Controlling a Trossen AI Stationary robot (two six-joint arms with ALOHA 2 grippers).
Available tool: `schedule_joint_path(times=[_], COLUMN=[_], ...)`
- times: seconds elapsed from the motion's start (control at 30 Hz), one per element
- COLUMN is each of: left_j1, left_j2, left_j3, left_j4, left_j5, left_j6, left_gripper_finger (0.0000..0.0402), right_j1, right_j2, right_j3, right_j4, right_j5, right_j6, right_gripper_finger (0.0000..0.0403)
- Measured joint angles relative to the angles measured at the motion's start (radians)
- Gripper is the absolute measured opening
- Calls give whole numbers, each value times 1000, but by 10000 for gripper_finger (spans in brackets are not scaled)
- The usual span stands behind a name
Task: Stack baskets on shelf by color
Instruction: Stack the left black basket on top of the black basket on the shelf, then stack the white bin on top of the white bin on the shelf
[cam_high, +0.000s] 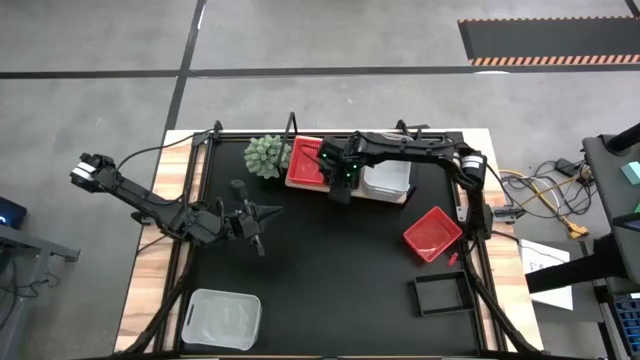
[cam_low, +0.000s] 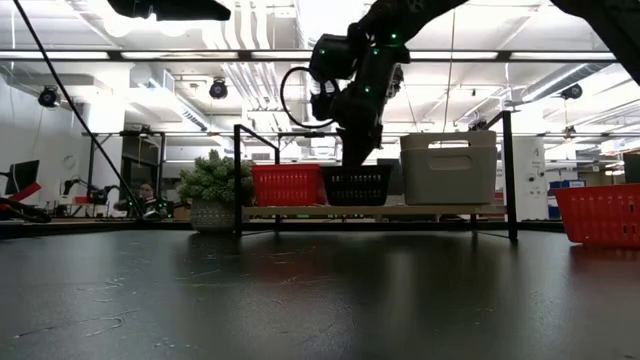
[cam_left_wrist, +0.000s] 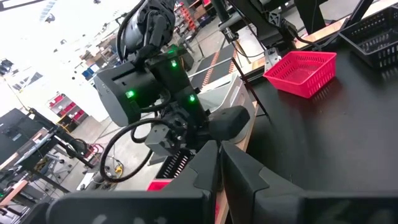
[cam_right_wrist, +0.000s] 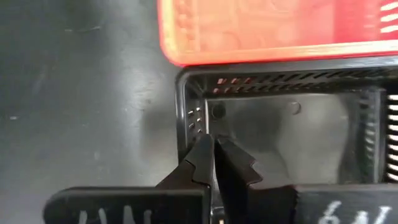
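1. Looking straight down, the high view shows the right gripper reaching over the shelf at the far side of the surface, between a red basket and a white basket that sit on the shelf. A green plant stands just beside the red basket. A second red basket lies tilted near the right edge, a black basket lies nearer the front right, and another white basket lies at the front left. The left gripper hangs well above the left-middle of the surface, well apart from every basket.

2. At surface level, the low view shows the right gripper at the rim of a black basket on the shelf, which sits between the red one and the white one.

3. From the left wrist view, the left fingers are pressed together and hold nothing; the tilted red basket lies far off.

4. From the right wrist view, the right fingers are closed together just inside the near wall of the black basket on the shelf, at its corner; the red basket touches its far side.
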Motion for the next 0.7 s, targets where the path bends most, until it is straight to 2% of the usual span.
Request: schedule_joint_path(times=[0.47, 0.57, 0.7], left_j1=[0, 0, 0], left_j2=[0, 0, 0], left_j3=[0, 0, 0], left_j4=[0, 0, 0], left_j5=[0, 0, 0], left_j6=[0, 0, 0], left_gripper_finger=[5, 5, 5], right_j1=[0, 14, 74], right_j2=[-21, -69, -161], right_j3=[11, 9, -34], right_j4=[-25, -59, -17], right_j5=[-18, -16, -16], right_j6=[10, 21, 29], right_gripper_finger=[8, 8, 8])
